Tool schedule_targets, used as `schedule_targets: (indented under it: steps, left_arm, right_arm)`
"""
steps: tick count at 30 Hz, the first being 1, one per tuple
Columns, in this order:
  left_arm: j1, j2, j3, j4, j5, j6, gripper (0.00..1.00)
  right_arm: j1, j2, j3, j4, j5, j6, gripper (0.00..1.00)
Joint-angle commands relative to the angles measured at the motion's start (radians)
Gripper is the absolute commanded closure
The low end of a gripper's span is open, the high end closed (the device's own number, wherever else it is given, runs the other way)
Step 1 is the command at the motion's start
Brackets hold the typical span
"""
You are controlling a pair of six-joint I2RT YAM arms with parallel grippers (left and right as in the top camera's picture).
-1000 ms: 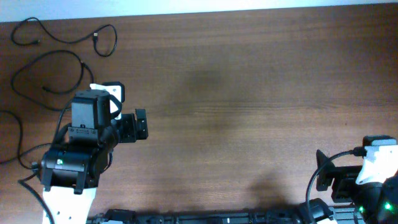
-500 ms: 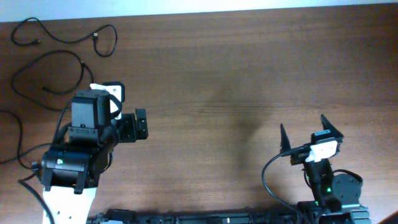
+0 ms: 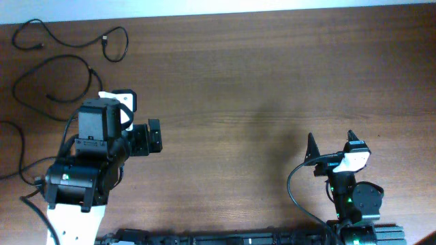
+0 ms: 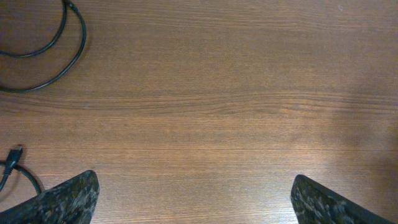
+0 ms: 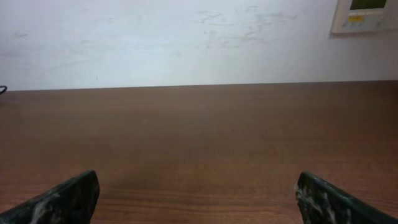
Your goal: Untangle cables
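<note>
Thin black cables lie apart at the table's far left. One cable [image 3: 75,43] with a small plug runs along the top. A second cable [image 3: 41,71] loops below it. A third cable [image 3: 19,146] curves at the left edge. My left gripper [image 3: 151,136] is open and empty, right of the cables and touching none. The left wrist view shows a cable loop [image 4: 69,48] at top left and a plug end [image 4: 15,154] at lower left, away from my open left gripper [image 4: 194,200]. My right gripper [image 3: 331,144] is open and empty at the front right, far from the cables; it also shows in the right wrist view [image 5: 196,196].
The brown wooden table [image 3: 259,82] ends at a white wall [image 5: 186,43] at the back. A wall control panel [image 5: 367,15] shows at top right of the right wrist view. Thicker black robot wiring [image 3: 296,197] loops by the right arm's base.
My right arm has swung from the front right corner leftward, and its open fingers now point toward the far wall. The left arm and the cables have not moved.
</note>
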Motion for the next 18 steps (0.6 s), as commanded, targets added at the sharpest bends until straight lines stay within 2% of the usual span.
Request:
schedule_targets:
  steps: [1,18]
  left_arm:
    - [0.0,-0.006,-0.001,0.002,0.011,-0.012,0.01]
    - [0.0,-0.006,-0.001,0.002,0.011,-0.012,0.01]
  right_arm:
    - [-0.007,-0.008,-0.006,-0.007,0.015,0.004,0.02]
    - [-0.007,-0.007,-0.006,-0.005,0.016,-0.018,0.02]
